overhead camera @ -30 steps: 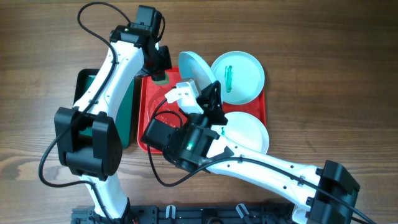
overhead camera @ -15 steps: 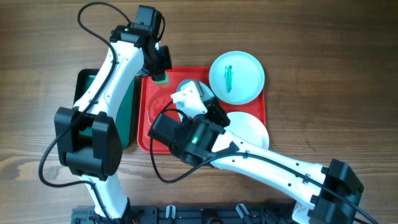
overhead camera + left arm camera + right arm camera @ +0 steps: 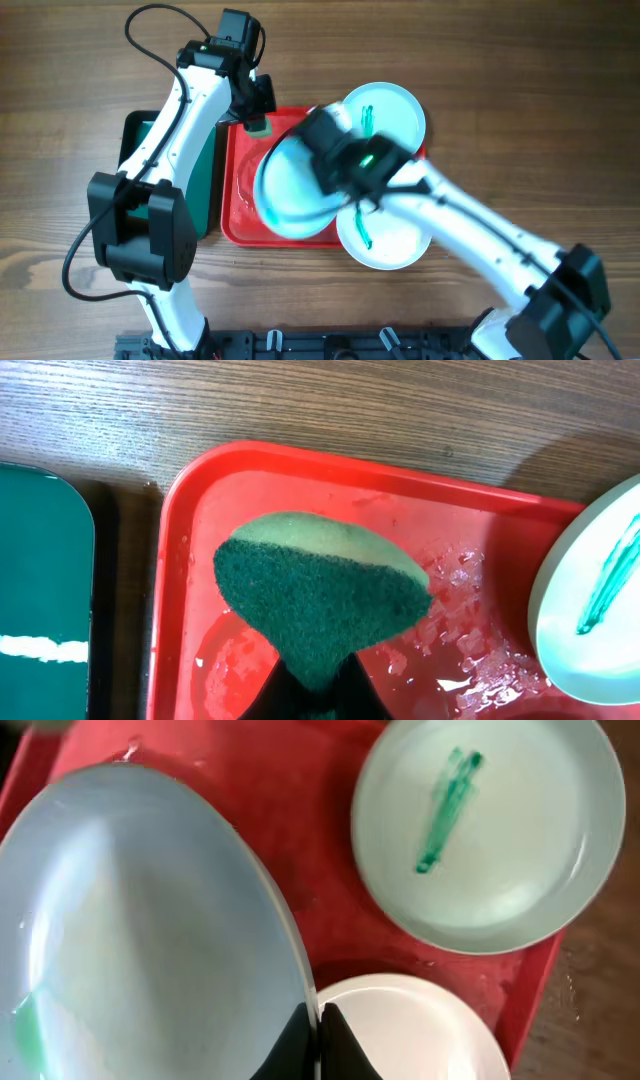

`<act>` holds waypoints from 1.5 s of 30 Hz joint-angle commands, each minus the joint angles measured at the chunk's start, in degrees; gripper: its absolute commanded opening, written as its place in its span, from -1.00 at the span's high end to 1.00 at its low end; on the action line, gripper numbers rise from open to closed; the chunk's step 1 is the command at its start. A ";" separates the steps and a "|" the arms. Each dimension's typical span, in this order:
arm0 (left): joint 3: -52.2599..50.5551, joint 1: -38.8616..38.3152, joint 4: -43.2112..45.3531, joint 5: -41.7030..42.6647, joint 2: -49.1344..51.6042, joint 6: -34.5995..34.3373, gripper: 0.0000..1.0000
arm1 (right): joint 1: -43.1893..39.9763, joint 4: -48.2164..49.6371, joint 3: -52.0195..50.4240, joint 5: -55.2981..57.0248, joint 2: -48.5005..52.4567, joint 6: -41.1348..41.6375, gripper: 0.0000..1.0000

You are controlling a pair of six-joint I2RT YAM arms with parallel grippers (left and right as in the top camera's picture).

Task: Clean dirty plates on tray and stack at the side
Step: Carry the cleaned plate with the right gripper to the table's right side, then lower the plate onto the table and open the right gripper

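Right arm (image 3: 470, 230) has swung across since half a second ago. The plate it carries (image 3: 292, 190) was up on edge over the middle of the red tray (image 3: 238, 225), and now it faces up towards the overhead camera, covering the tray's middle and left part. The right hand (image 3: 315, 1025) is clamped on that plate's rim, one finger on each side. From the wrist cam the held plate is pale blue-white with a faint green smudge near its lower left edge.

Left arm hasn't budged. The left hand (image 3: 315, 695) is closed on a sponge (image 3: 320, 595), dark green scrubby side to the camera and a yellowish layer behind it, hanging over the far-left corner of the tray. Water (image 3: 460, 650) is splashed on the tray floor under it.

Other two plates: the one with the green streak (image 3: 390, 125) sits at the tray's far-right corner, and the whiter one (image 3: 395, 245) is at the near-right corner and seems to stick out over the rim onto the desk (image 3: 520, 90). It shows a green mark near its left edge in the overhead view.

A black-rimmed green tray (image 3: 208, 175) sits just left of the red tray.
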 commanded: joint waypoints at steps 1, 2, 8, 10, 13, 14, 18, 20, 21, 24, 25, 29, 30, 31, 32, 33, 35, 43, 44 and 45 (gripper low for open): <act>0.59 0.24 -0.07 0.70 0.24 -0.72 0.92 | -11.13 -0.87 -0.31 -12.87 -2.56 -1.81 0.91; 0.59 0.24 -0.04 0.70 0.24 -0.74 0.92 | -16.06 -1.81 -0.31 -14.12 -2.54 -3.04 0.91; 0.59 0.24 -0.07 0.70 0.24 -0.74 0.92 | -34.88 -2.64 -0.33 -14.67 -2.51 -3.06 0.91; 0.59 0.24 -0.07 0.70 0.24 -0.74 0.92 | -40.81 -2.51 -0.33 -14.67 -2.51 -3.06 0.92; 0.59 0.24 -0.02 0.70 0.24 -0.74 0.92 | -48.15 -1.88 -0.48 -14.64 -2.32 -3.04 0.91; 0.59 0.24 -0.02 0.72 0.24 -0.74 0.92 | -50.01 -1.68 -0.48 -14.62 -2.08 -3.02 0.91; 0.59 0.24 -0.02 0.72 0.24 -0.74 0.92 | -57.29 0.09 -0.48 -14.58 -1.18 -2.93 0.91; 0.59 0.24 -0.02 0.72 0.24 -0.76 0.92 | -59.87 0.92 -0.48 -14.38 -0.55 -2.91 0.92; 0.59 0.22 -0.04 0.72 0.24 -0.76 0.92 | -61.09 1.38 -0.48 -14.36 -0.04 -2.95 0.92; 0.59 0.24 -0.04 0.72 0.24 -0.76 0.92 | -62.99 1.75 -0.48 -12.59 1.92 -2.91 0.92; 0.59 0.24 -0.04 0.72 0.24 -0.76 0.92 | -63.36 1.97 -0.48 -12.48 2.86 -2.86 0.91; 0.59 0.20 0.00 0.72 0.24 -0.76 0.92 | -63.43 3.61 -0.48 -12.46 7.91 -2.86 0.91; 0.59 0.20 0.00 0.72 0.24 -0.76 0.92 | -63.43 3.89 -0.48 -12.46 9.14 -2.86 0.91; 0.59 0.20 0.00 0.72 0.24 -0.74 0.92 | -63.43 4.15 -0.48 -12.46 10.71 -2.84 0.91; 0.59 0.20 0.00 0.72 0.24 -0.76 0.92 | -63.39 4.26 -0.48 -12.48 12.02 -2.60 0.92; 0.59 0.20 0.00 0.72 0.24 -0.74 0.92 | -63.30 4.31 -0.48 -12.48 13.40 -2.10 0.91; 0.59 0.20 0.00 0.72 0.24 -0.74 0.92 | -63.25 4.28 -0.48 -12.48 16.13 -1.49 0.91; 0.59 0.20 0.02 0.70 0.24 -0.74 0.92 | -63.28 -1.09 -0.17 -17.88 21.11 -2.01 0.84; 0.59 0.20 0.00 0.72 0.24 -0.76 0.92 | -63.25 -2.08 0.22 -18.95 20.79 -3.54 0.83; 0.59 0.20 0.00 0.72 0.24 -0.74 0.92 | -63.25 -3.91 1.14 -19.63 20.00 -5.11 0.81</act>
